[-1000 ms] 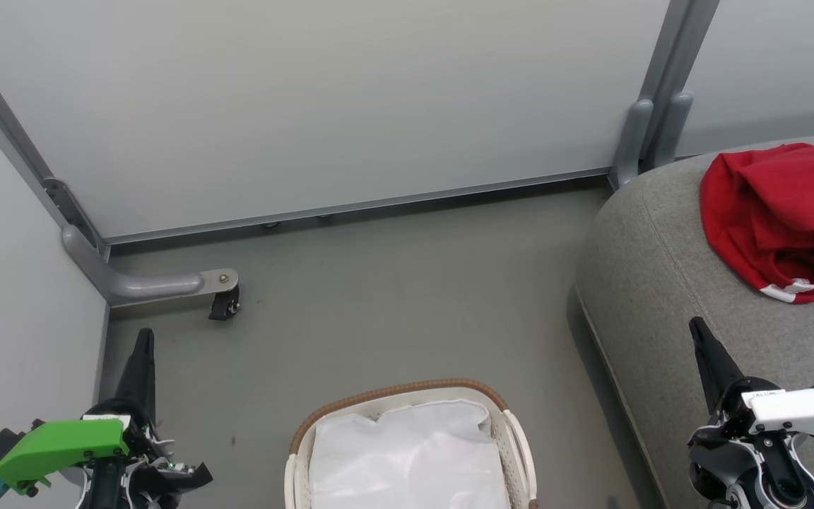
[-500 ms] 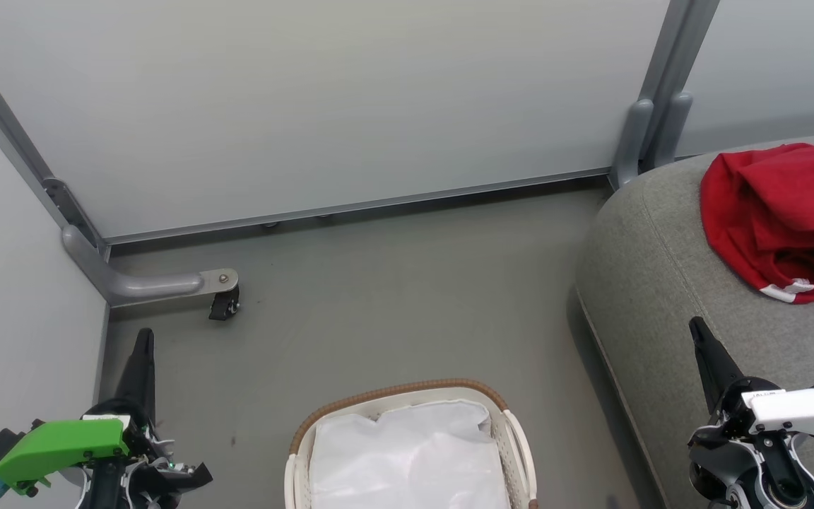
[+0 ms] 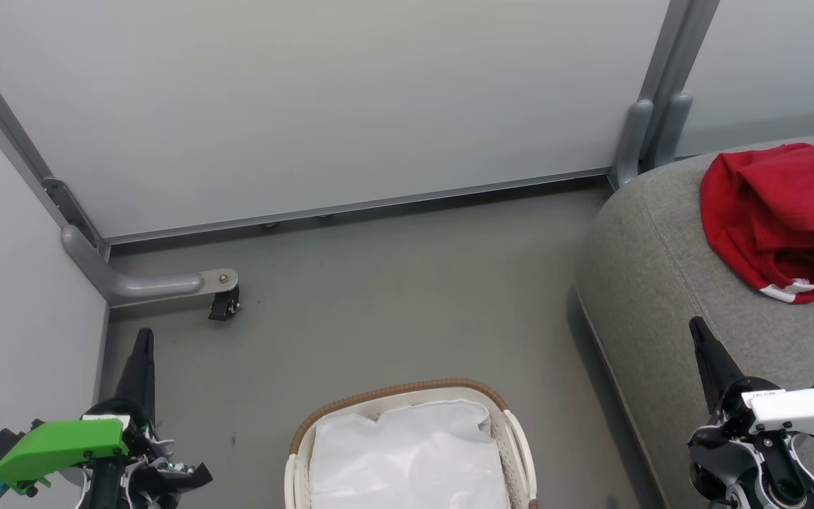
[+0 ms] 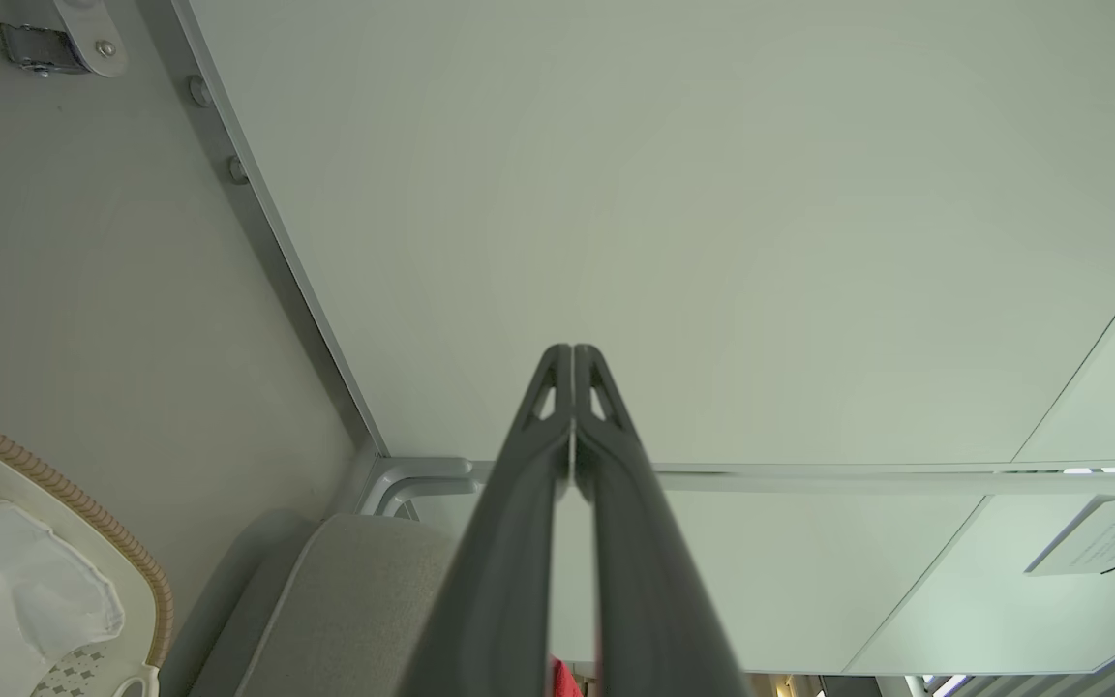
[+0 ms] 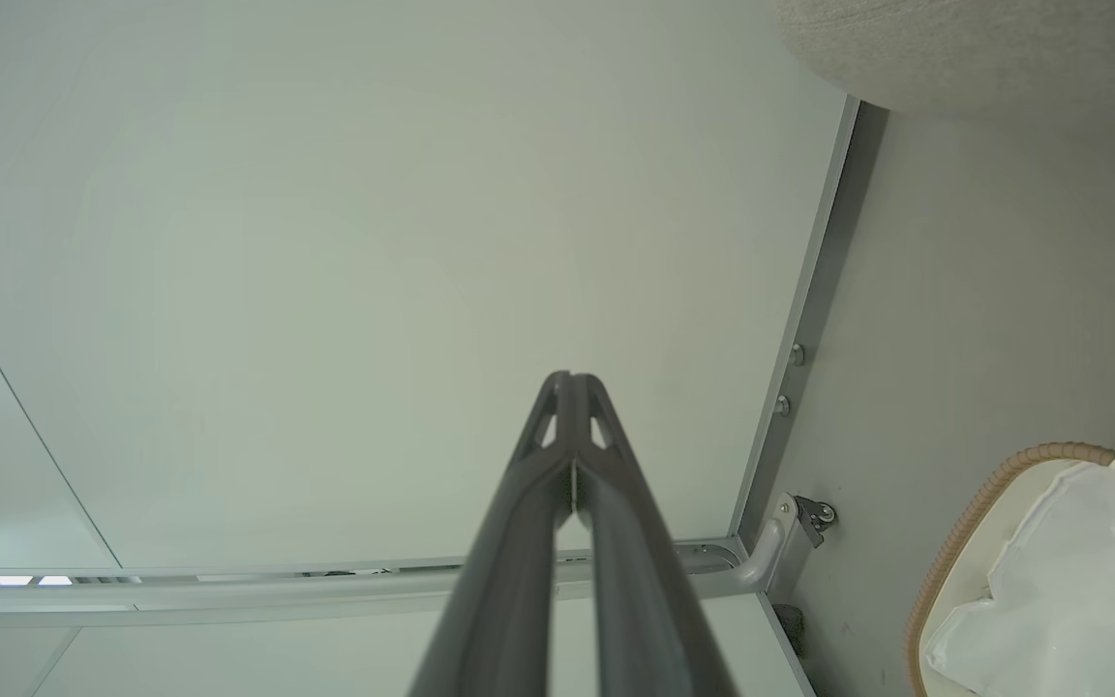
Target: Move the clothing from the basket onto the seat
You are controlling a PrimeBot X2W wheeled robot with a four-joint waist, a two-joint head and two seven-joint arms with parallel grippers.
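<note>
Left claw [image 3: 144, 341] and right claw [image 3: 698, 331], both closed, point forward.

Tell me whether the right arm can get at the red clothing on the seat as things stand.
Probably yes: the right gripper sits near the clothing, with only bare seat between them, though its jaws are shut.

Head looks down, wrists forward, sharing basket [image 3: 393, 389]
</note>
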